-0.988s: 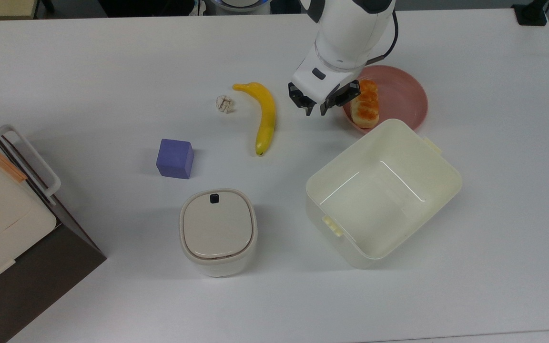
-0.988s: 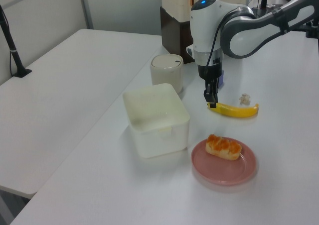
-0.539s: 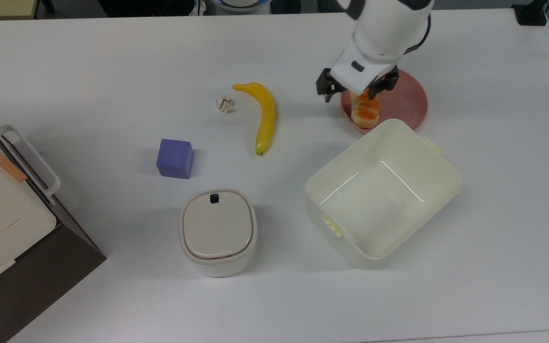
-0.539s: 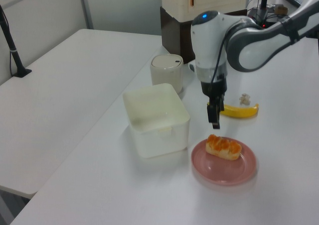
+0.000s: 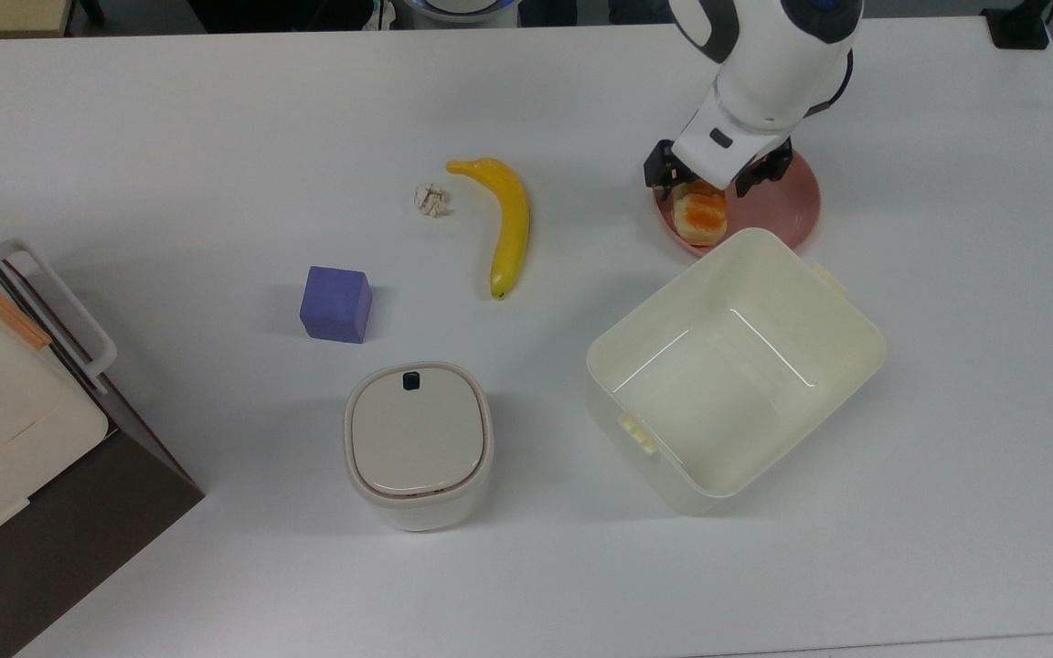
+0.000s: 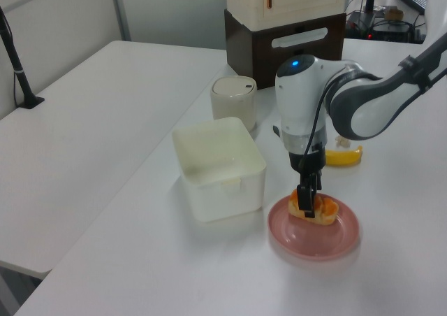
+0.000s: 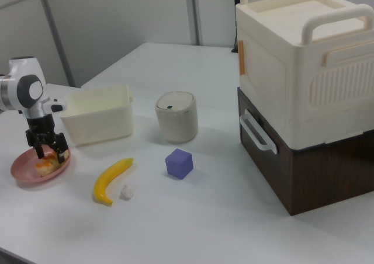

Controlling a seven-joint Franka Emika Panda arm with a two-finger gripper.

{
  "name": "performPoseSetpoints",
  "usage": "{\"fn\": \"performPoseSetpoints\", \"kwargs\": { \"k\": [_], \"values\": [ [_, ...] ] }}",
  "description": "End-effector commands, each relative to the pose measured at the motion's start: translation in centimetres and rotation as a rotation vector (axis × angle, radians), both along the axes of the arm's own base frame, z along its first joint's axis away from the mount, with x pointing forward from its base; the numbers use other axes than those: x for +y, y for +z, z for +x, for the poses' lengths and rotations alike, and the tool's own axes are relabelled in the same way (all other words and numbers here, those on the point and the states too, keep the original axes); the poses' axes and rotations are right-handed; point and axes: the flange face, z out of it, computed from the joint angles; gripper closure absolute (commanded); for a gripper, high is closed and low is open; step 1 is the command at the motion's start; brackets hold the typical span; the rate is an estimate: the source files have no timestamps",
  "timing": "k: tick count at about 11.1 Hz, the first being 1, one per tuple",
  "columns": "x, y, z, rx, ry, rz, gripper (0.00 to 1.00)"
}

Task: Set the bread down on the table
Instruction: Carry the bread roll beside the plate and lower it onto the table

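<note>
Since the earlier frames I see the gripper [image 5: 714, 182] has travelled from beside the banana [image 5: 506, 222] to the pink plate [image 5: 787, 206] and come down over the bread [image 5: 702, 214]. Top view: fingers [image 5: 659, 175] spread wide, one on each side of the loaf's far end; the bread lies on the plate, at the plate's edge towards the top view's left, just beside the cream bin [image 5: 735, 366]; the plate rests on the tabletop [image 5: 216, 137]. Left view: gripper [image 6: 306, 203] low against the bread [image 6: 323, 210], arm upright above the plate [image 6: 314, 231]. Right view: fingers [image 7: 60, 155] straddle the bread [image 7: 48, 166] on the plate [image 7: 26, 173]; purple cube [image 7: 179, 163] and lidded canister [image 7: 176, 117] stand well apart.
</note>
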Motion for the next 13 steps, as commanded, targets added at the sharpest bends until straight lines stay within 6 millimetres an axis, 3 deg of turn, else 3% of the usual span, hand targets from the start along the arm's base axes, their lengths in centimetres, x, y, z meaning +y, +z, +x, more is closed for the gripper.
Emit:
{"fn": "performPoseSetpoints", "kwargs": {
  "k": [1, 2, 3, 5, 7, 8, 9, 10, 11, 13],
  "values": [
    [0.1, 0.0, -0.2, -0.014, -0.007, 0.013, 0.42],
    [0.2, 0.2, -0.2, -0.013, 0.007, 0.015, 0.64],
    [0.2, 0.7, -0.3, -0.008, 0.022, 0.015, 0.69],
    [-1.2, 3.2, 0.4, 0.013, 0.063, 0.016, 0.69],
    [-5.5, 7.1, 2.7, 0.023, 0.08, 0.025, 0.66],
    [-8.0, 7.5, 3.8, 0.014, 0.083, 0.024, 0.63],
    [-10.2, 6.9, 4.6, 0.017, 0.089, 0.013, 0.52],
    [-12.1, 5.0, 5.3, 0.027, 0.065, -0.007, 0.17],
    [-13.6, 4.0, 6.2, 0.006, 0.033, -0.012, 0.0],
    [-16.0, 4.4, 7.0, -0.006, -0.006, -0.01, 0.0]
  ]
}}
